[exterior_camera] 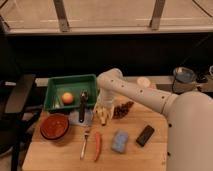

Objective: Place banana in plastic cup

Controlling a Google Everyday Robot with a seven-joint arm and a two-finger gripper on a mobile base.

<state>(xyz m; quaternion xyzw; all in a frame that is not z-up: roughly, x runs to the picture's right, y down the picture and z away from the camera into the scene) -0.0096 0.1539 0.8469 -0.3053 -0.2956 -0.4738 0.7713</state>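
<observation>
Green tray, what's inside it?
An orange fruit and the head of a dark utensil, whose handle sticks out over the front rim. The tray floor under them is hidden. The end effector is outside, at the banana.

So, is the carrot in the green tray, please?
No, the carrot lies on the table beside the fork, the gripper at the banana.

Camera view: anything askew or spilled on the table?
One thing: the dark utensil lies across the green tray's front rim, half inside, half out. Nothing looks spilled. The gripper is down at the banana.
</observation>
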